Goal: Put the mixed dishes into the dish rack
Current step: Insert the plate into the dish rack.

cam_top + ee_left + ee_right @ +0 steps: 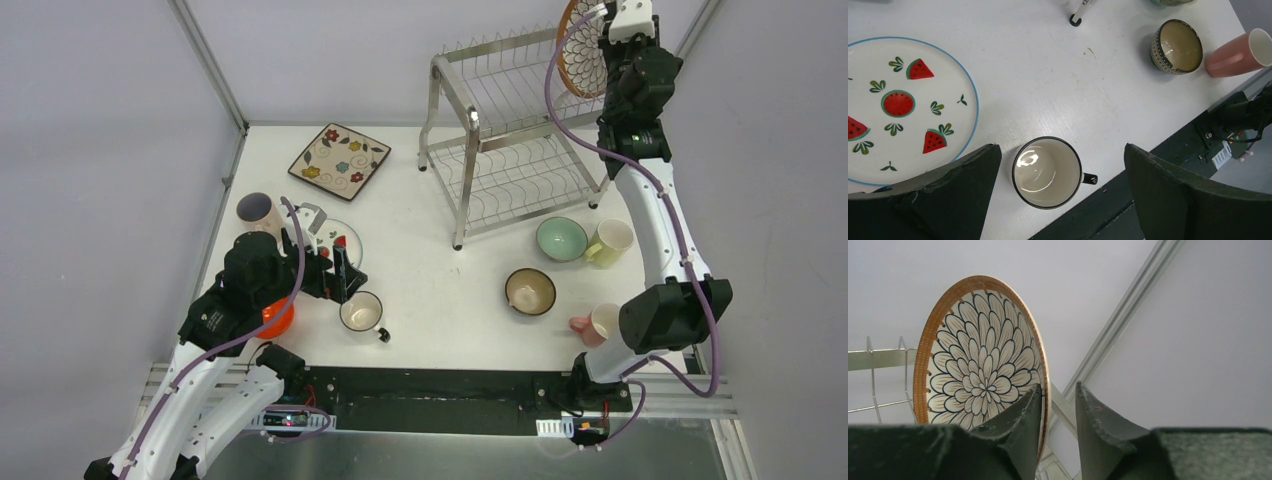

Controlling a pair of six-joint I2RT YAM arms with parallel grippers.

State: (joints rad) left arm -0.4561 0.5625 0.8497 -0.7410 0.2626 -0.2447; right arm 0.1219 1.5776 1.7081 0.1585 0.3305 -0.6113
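— R gripper [1058, 386] fingers, what's w/ them?
— Slightly apart, not clamped. Rim of petal plate [983, 365] runs down betw. them, right against the one finger [1023, 410], clear gap to the other.
— Where's that plate then?
— Upright on edge at the right end of the rack [500, 120], top tier, brown rim up. Rack wires just to its left. Lower edge hidden behind the fingers, so can't tell which slot.
— L gripper [1060, 147]?
— Wide apart, holding nothing. Hangs over a black-rimmed mug [1047, 172], mug upright betw. the fingers but apart from both, handle pointing to the table's near edge.
— Around it?
— Melon plate [908, 110] flat on the table [1048, 75] just beside the mug. Orange bowl [275, 318] partly under the L arm near the front edge. Another cup [255, 210] upright further back, on the left. Square flower plate [339, 161] flat near the back, left of the rack.
— Right side?
— Dark bowl [1176, 46] upright mid-table, pink cup [1235, 52] upright near the front right edge. Mint bowl [561, 238] and pale cup [612, 242] side by side just in front of the rack, looks like touching. All those on the table, rack's lower tier shows bare wire
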